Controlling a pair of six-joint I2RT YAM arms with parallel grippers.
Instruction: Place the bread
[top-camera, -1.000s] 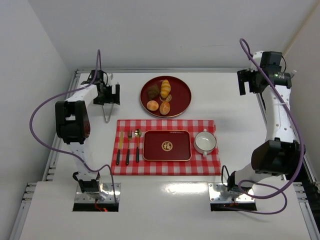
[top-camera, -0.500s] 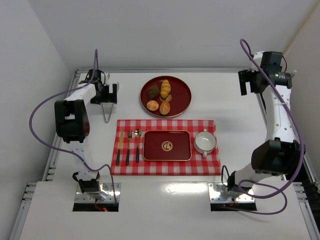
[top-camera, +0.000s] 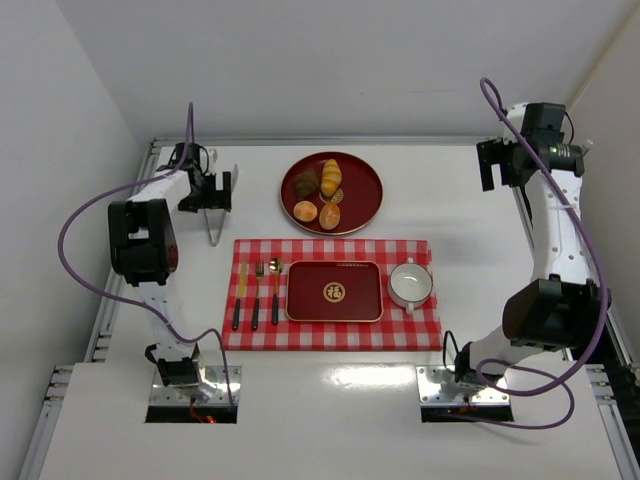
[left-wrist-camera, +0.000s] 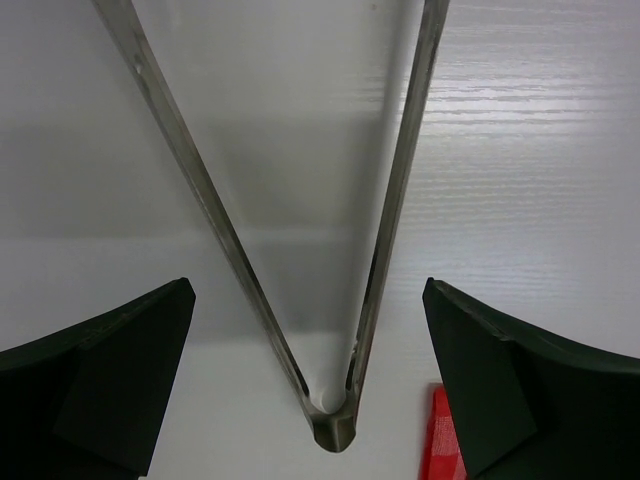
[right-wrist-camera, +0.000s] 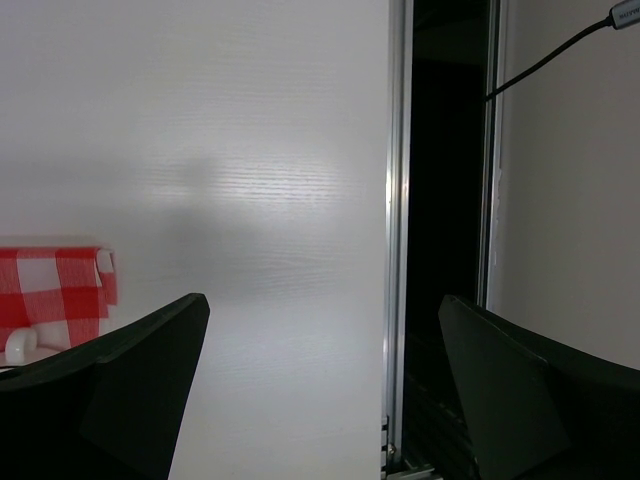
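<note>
The bread (top-camera: 305, 211), a small round golden-orange bun, lies at the front left of the round red plate (top-camera: 366, 180), beside a long yellow roll (top-camera: 331, 177), a browner oval roll (top-camera: 329, 215) and a dark piece (top-camera: 306, 181). My left gripper (top-camera: 208, 190) is open and hangs above the metal tongs (top-camera: 214, 228) lying on the table left of the plate. In the left wrist view the open gripper (left-wrist-camera: 308, 300) straddles the V of the tongs (left-wrist-camera: 215, 230), not touching them. My right gripper (top-camera: 497, 163) is open and empty at the far right; its wrist view (right-wrist-camera: 325, 305) shows bare table.
A red-and-white checked mat (top-camera: 400, 330) lies at the front centre. On it are a red rectangular tray (top-camera: 310, 300), a white cup (top-camera: 410, 285) and cutlery (top-camera: 255, 295). The table's metal edge rail (right-wrist-camera: 397, 250) runs just right of my right gripper.
My left gripper has shifted a little to the left over the tongs. The right arm and the breads have not moved.
</note>
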